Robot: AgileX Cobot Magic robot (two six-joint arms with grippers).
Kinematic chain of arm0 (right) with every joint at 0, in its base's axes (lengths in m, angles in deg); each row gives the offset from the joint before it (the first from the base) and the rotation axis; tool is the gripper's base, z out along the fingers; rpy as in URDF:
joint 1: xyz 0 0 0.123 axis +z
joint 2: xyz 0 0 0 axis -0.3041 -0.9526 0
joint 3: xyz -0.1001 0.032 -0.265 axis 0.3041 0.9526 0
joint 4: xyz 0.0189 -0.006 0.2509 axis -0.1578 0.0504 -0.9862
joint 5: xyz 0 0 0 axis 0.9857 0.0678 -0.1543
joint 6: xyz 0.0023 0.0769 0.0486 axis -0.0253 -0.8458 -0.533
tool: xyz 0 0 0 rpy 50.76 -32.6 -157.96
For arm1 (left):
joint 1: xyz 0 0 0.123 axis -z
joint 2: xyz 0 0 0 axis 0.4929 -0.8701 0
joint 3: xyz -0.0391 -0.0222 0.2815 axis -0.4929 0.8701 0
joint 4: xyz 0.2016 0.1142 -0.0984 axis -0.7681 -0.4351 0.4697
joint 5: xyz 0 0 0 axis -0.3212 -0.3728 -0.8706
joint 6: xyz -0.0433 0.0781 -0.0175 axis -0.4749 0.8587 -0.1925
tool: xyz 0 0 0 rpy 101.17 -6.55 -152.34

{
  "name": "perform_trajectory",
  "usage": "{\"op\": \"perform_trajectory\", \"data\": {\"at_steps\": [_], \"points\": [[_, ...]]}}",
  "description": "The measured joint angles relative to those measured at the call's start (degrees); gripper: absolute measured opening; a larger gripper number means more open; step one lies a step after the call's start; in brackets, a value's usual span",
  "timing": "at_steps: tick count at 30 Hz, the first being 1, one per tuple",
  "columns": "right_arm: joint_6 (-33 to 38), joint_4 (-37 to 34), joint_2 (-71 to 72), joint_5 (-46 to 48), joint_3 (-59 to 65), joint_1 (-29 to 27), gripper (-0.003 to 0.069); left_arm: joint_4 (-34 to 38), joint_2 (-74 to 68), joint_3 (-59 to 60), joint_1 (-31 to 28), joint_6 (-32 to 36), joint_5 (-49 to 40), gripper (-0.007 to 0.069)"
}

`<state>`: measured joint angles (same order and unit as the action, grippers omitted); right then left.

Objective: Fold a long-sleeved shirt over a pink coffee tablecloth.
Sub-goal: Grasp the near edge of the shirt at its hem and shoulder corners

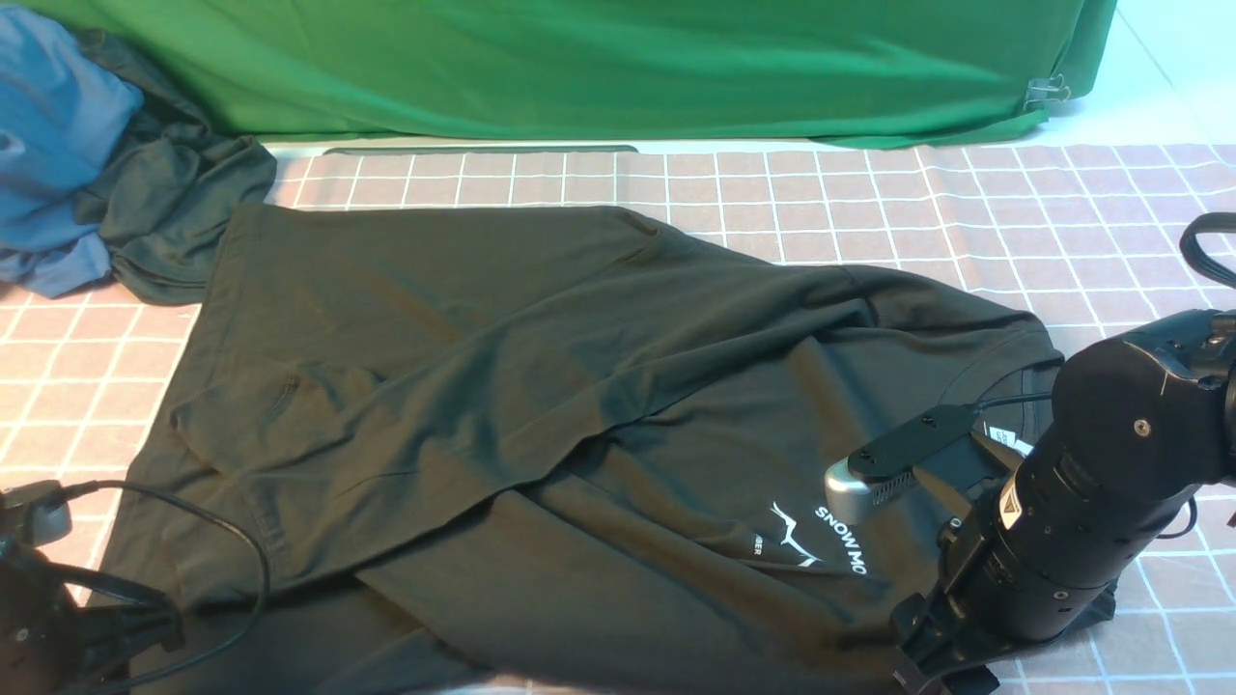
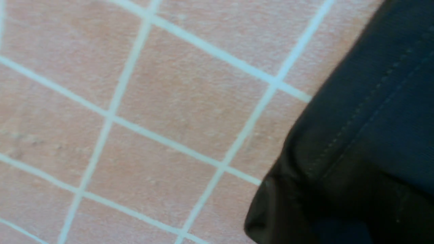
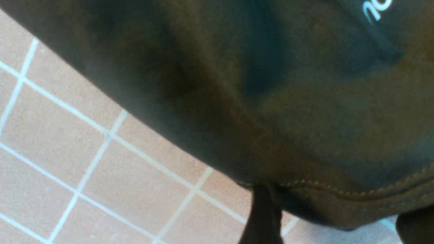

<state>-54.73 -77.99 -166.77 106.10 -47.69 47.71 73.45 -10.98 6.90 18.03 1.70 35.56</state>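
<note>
The long-sleeved shirt [image 1: 541,415] lies spread on the pink coffee tablecloth [image 1: 869,193], black, with one sleeve laid slantwise across its body and white "SNOW MO" lettering [image 1: 840,539] near my right arm [image 1: 1062,521]. In the right wrist view my right gripper [image 3: 339,225] is open, and the shirt's stitched edge [image 3: 339,193] hangs between its two dark fingers [image 3: 261,217], which stand wide apart. My left arm [image 1: 48,618] sits at the near left corner by the shirt's hem [image 2: 366,112]. The left wrist view shows mostly the tablecloth, with that dark hem at the right, and the jaws cannot be made out.
A bright green cloth [image 1: 579,68] hangs along the back. A blue garment [image 1: 48,125] bunched with a dark grey-green one [image 1: 174,212] lies at the far left. A black cable [image 1: 232,541] loops over the shirt's near left part.
</note>
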Motion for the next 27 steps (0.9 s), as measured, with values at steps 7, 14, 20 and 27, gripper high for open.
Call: {"op": "perform_trajectory", "data": {"at_steps": [7, 14, 20, 27], "points": [[0.3, 0.0, 0.0, 0.0, 0.0, 0.0, 0.0532, -1.2, -1.3, -3.5, 0.0, -0.3, -6.7, 0.0026], [0.3, 0.0, 0.0, -0.2, 0.0, 0.0, 0.0532, -3.3, 6.8, -5.4, 0.0, -1.6, -11.3, 0.0026], [0.3, 0.0, 0.0, -0.2, 0.0, 0.0, 0.0532, -3.5, 14.8, -5.6, 0.0, -2.0, -11.3, 0.0026], [0.0, 4.5, 0.1, 5.5, -2.2, 0.0, 0.0532, -3.5, 17.7, -5.6, 0.0, -2.7, -11.4, 0.0026]]}}
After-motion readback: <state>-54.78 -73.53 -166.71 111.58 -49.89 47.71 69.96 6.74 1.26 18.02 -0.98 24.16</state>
